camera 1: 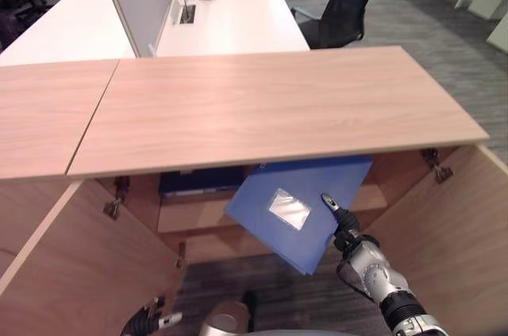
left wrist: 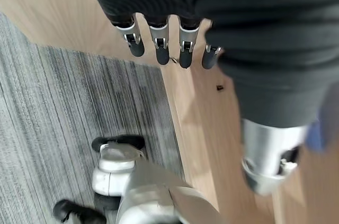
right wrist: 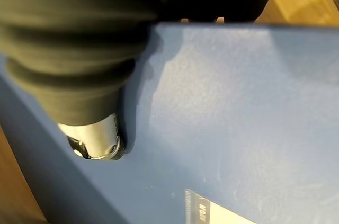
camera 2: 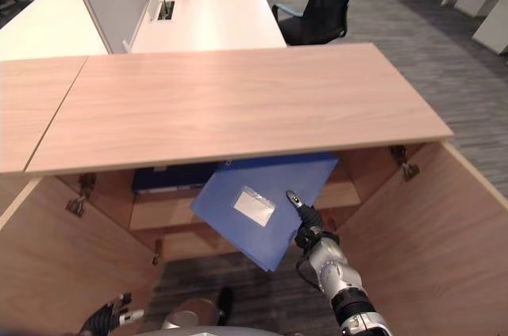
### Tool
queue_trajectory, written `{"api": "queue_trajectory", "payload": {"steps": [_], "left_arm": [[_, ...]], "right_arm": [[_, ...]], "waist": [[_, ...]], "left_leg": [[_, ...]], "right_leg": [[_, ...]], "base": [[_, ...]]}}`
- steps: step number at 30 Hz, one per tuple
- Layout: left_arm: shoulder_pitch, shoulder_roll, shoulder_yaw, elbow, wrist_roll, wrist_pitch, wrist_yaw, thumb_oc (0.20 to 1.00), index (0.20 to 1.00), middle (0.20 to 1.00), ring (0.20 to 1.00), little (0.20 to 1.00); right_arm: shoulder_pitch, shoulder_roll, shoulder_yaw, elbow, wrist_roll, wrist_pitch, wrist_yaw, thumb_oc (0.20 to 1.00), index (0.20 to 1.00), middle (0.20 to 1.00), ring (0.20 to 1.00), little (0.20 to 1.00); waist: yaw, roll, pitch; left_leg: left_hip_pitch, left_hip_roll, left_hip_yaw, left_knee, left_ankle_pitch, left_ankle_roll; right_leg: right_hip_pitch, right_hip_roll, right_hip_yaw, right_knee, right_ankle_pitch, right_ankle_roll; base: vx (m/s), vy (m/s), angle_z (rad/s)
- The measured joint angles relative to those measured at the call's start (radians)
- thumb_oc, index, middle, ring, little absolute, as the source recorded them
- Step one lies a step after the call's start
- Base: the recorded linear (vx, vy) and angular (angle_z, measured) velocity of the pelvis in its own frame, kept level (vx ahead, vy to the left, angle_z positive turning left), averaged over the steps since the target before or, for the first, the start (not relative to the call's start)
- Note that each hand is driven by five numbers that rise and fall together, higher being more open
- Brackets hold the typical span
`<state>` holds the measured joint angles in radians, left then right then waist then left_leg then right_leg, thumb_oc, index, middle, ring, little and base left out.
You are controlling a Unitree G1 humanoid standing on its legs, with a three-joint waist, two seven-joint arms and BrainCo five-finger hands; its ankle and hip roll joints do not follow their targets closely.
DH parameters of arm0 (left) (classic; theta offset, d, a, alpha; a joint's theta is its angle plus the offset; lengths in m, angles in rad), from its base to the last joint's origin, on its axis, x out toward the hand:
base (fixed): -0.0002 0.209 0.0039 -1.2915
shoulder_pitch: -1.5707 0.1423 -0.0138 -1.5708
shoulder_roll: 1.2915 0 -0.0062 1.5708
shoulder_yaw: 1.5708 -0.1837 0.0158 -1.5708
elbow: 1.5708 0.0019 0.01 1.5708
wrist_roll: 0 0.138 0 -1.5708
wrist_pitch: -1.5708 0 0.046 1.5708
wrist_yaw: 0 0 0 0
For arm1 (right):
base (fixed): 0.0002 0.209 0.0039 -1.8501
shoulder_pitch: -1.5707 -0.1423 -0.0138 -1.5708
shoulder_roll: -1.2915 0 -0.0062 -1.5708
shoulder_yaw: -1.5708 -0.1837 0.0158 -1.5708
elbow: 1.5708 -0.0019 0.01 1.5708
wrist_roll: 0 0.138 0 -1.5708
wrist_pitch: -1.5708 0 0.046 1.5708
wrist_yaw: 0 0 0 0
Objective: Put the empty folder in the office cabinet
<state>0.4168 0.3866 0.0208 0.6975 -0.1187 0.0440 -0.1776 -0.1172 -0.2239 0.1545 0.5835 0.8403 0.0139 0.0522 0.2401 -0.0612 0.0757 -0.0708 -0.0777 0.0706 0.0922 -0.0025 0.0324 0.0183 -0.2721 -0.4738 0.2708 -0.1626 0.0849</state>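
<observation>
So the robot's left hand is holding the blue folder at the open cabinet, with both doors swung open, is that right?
Not quite: it is the right hand that holds the blue folder, as the left eye view shows. The left hand hangs low by the left door, fingers relaxed and holding nothing. The rest stands: the folder is at the open cabinet, both doors swung open.

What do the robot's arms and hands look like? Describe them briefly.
Both arms are silver-grey metal with rounded joints. The right hand and left hand have silver fingers ending in dark tips, and a dark ribbed cover wraps the back of each hand and the wrist.
</observation>
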Motion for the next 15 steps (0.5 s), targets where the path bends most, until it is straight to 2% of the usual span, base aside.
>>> {"api": "queue_trajectory", "payload": {"steps": [1, 2, 3, 4, 5, 6, 7, 8, 9, 10, 12, 13, 15], "left_arm": [[-0.018, -0.021, 0.014, 0.080, 0.012, -0.009, 0.015, 1.000, 1.000, 1.000, 1.000, 1.000], [-0.087, -0.072, 0.025, 0.326, 0.029, -0.012, 0.067, 1.000, 1.000, 1.000, 1.000, 1.000], [-0.113, -0.091, 0.019, 0.419, 0.032, 0.003, 0.088, 1.000, 1.000, 1.000, 1.000, 1.000], [-0.119, -0.110, 0.003, 0.489, 0.048, 0.011, 0.108, 1.000, 1.000, 1.000, 1.000, 1.000], [-0.132, -0.136, 0.001, 0.574, 0.062, 0.003, 0.130, 1.000, 1.000, 1.000, 1.000, 1.000], [-0.126, -0.172, -0.003, 0.643, 0.082, 0.021, 0.156, 1.000, 1.000, 1.000, 1.000, 1.000], [-0.114, -0.187, -0.004, 0.675, 0.097, 0.013, 0.163, 1.000, 1.000, 1.000, 1.000, 1.000], [-0.087, -0.215, -0.022, 0.698, 0.108, 0.016, 0.163, 1.000, 1.000, 1.000, 1.000, 1.000], [-0.040, -0.227, -0.035, 0.691, 0.108, 0.017, 0.157, 1.000, 1.000, 1.000, 1.000, 1.000], [-0.029, -0.226, -0.031, 0.685, 0.107, 0.019, 0.155, 1.000, 1.000, 1.000, 1.000, 1.000], [-0.021, -0.211, -0.012, 0.682, 0.104, 0.019, 0.145, 1.000, 1.000, 1.000, 1.000, 1.000], [-0.026, -0.211, -0.011, 0.682, 0.101, 0.019, 0.146, 1.000, 1.000, 1.000, 1.000, 1.000], [-0.031, -0.217, -0.012, 0.672, 0.095, 0.016, 0.145, 1.000, 1.000, 1.000, 1.000, 1.000]], "right_arm": [[-0.007, 0.006, 0.000, 0.008, 0.000, 0.000, -0.003, 0.200, 0.200, 0.200, 0.200, 0.200], [-0.018, 0.018, -0.002, 0.015, 0.000, 0.000, -0.014, 0.200, 0.200, 0.200, 0.200, 0.200], [-0.027, 0.022, -0.001, 0.017, 0.000, 0.002, -0.017, 0.200, 0.200, 0.200, 0.200, 0.200], [-0.034, 0.028, 0.006, 0.017, 0.000, 0.003, -0.021, 0.200, 0.200, 0.200, 0.200, 0.200], [-0.044, 0.032, 0.008, 0.020, -0.001, 0.010, -0.025, 0.200, 0.200, 0.200, 0.200, 0.200], [-0.052, 0.037, 0.012, 0.037, -0.005, 0.017, -0.033, 0.200, 0.200, 0.200, 0.200, 0.200], [-0.053, 0.037, 0.014, 0.042, -0.006, 0.020, -0.034, 0.200, 0.200, 0.200, 0.200, 0.200], [-0.052, 0.036, 0.036, 0.045, -0.006, 0.021, -0.039, 0.200, 0.200, 0.200, 0.200, 0.200], [-0.037, 0.036, 0.046, 0.049, -0.007, 0.026, -0.039, 0.200, 0.200, 0.200, 0.200, 0.200], [-0.038, 0.035, 0.043, 0.048, -0.007, 0.028, -0.039, 0.200, 0.200, 0.200, 0.200, 0.200], [-0.035, 0.032, 0.027, 0.046, -0.006, 0.028, -0.035, 0.200, 0.200, 0.200, 0.200, 0.200], [-0.035, 0.028, 0.022, 0.044, -0.006, 0.021, -0.035, 0.200, 0.200, 0.200, 0.200, 0.200], [-0.032, 0.027, 0.012, 0.044, -0.006, 0.017, -0.035, 0.200, 0.200, 0.200, 0.200, 0.200]], "waist": [[-0.003, -0.004, -0.002], [-0.008, -0.007, -0.010], [-0.005, 0.002, -0.009], [-0.015, 0.003, -0.008], [-0.011, 0.014, -0.002], [-0.021, 0.029, 0.004], [-0.024, 0.041, 0.009], [-0.028, 0.051, 0.021], [-0.039, 0.049, 0.028], [-0.038, 0.053, 0.030], [-0.043, 0.030, 0.040], [-0.043, 0.029, 0.052], [-0.062, 0.038, 0.066]], "left_leg": [[0.008, -0.009, 0.005, -0.004, -0.004, 0.007], [0.021, -0.021, 0.024, -0.005, -0.010, 0.016], [0.026, -0.019, 0.036, -0.005, -0.009, 0.016], [0.031, -0.024, 0.043, -0.001, -0.016, 0.024], [0.047, -0.021, 0.067, -0.005, -0.020, 0.033], [0.076, -0.025, 0.085, 0.002, -0.033, 0.047], [0.099, -0.025, 0.095, -0.002, -0.059, 0.069], [0.127, -0.025, 0.125, -0.017, -0.064, 0.076], [0.149, -0.031, 0.151, -0.023, -0.098, 0.076], [0.151, -0.032, 0.167, -0.026, -0.097, 0.077], [0.152, -0.031, 0.172, -0.031, -0.093, 0.082], [0.150, -0.029, 0.169, -0.029, -0.086, 0.096], [0.146, -0.021, 0.157, -0.028, -0.081, 0.098]], "right_leg": [[0.004, -0.010, 0.002, 0.001, 0.003, 0.013], [0.005, -0.029, 0.013, 0.009, 0.019, 0.042], [0.006, -0.038, 0.017, 0.025, 0.017, 0.042], [-0.007, -0.045, 0.021, 0.033, 0.030, 0.057], [-0.007, -0.058, 0.019, 0.066, 0.033, 0.065], [-0.018, -0.083, 0.013, 0.135, 0.044, 0.080], [-0.025, -0.091, 0.005, 0.180, 0.055, 0.089], [-0.050, -0.139, -0.012, 0.282, 0.058, 0.080], [-0.077, -0.179, -0.039, 0.331, 0.066, 0.086], [-0.081, -0.191, -0.059, 0.340, 0.065, 0.089], [-0.085, -0.190, -0.091, 0.260, 0.088, 0.119], [-0.098, -0.189, -0.088, 0.261, 0.100, 0.144], [-0.110, -0.185, -0.088, 0.259, 0.109, 0.161]], "base": [[0.07, 0.372, -0.12], [0.07, 0.288, -0.26], [0.06, 0.215, -0.35], [0.07, 0.215, -0.40], [0.09, 0.290, -0.48], [0.09, 0.288, -0.48], [0.09, 0.289, -0.64], [0.08, 0.124, -0.74], [0.08, 0.121, -0.79], [0.04, 0.000, -0.53], [-0.02, -0.043, -0.31], [0.05, -0.116, -0.19], [0.10, -0.104, 0.06]]}}
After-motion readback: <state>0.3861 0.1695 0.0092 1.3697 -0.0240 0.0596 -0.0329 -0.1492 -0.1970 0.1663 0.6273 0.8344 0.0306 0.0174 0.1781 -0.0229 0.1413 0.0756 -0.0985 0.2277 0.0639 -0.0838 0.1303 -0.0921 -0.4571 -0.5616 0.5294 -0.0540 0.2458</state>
